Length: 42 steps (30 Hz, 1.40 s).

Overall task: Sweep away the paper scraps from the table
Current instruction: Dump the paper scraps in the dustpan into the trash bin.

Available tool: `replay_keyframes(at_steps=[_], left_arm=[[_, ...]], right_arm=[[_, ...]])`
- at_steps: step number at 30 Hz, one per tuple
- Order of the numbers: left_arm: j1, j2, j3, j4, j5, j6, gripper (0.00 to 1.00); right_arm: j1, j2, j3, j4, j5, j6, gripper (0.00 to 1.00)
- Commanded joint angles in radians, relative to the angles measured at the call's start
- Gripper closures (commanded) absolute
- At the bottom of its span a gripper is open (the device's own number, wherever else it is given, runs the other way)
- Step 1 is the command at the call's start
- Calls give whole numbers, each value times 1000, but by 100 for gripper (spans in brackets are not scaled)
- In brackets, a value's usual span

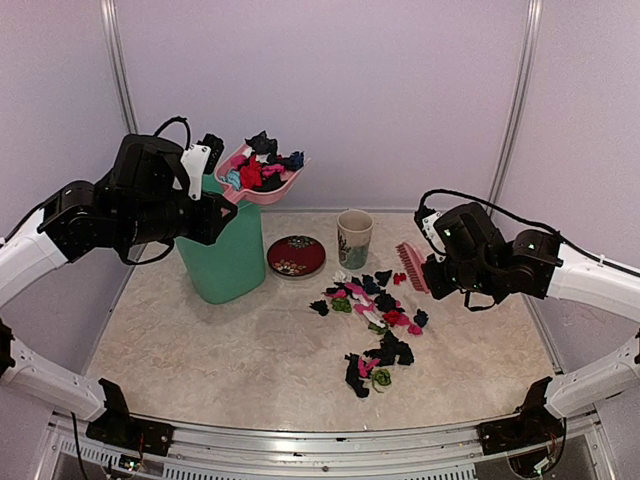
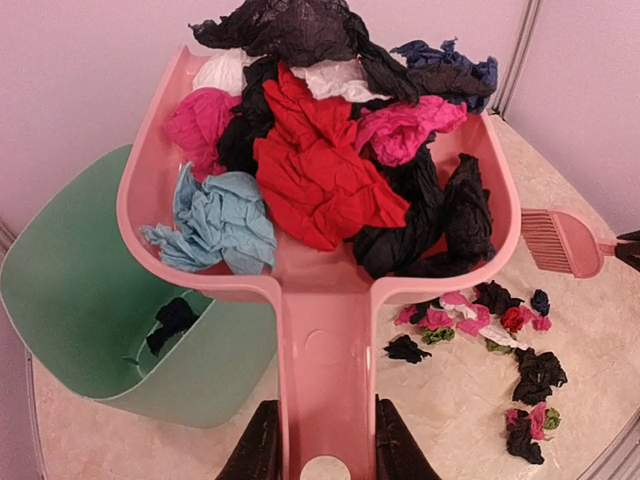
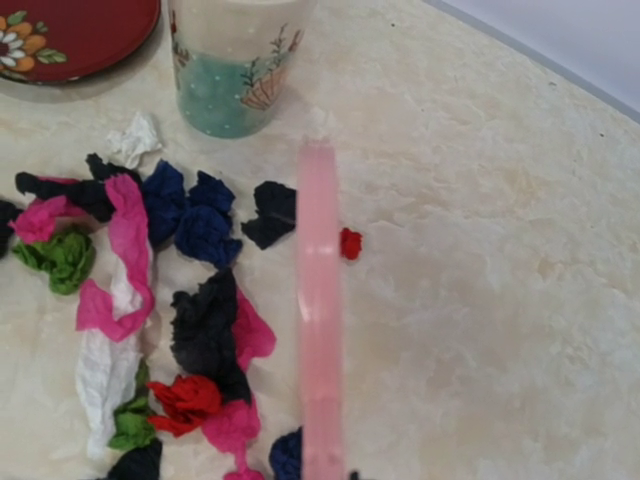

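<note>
Treat paper scraps (image 1: 375,312), centre frame, as featherlight, soft, scatter-prone: push gently with brush (image 1: 410,266) pinched in right gripper (image 1: 432,270); loaded dustpan (image 2: 325,300) clamped in left gripper (image 2: 322,440), upper left.

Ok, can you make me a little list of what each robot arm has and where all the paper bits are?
Left pincer: shut on the handle of the pink dustpan, raised next to the top of the green bin
Dustpan load: heaped paper scraps, black, red, pink, blue, white
In the bin: one black scrap showing
Right pincer: holds the pink brush, at the right side of the pile
On the table: many loose scraps, not yet swept
Also there: cup, red plate
</note>
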Motion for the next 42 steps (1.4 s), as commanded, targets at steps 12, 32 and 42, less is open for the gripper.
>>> replay_keyframes(at_steps=[12, 32, 42], left_arm=[[302, -95, -12, -111, 251, -94, 100], [887, -94, -262, 212, 1240, -268, 100], [1038, -145, -462, 630, 1509, -683, 100]], right_arm=[[-13, -18, -19, 69, -30, -8, 100], [-12, -75, -75, 67, -37, 44, 100], [-12, -72, -85, 78, -44, 48, 100]])
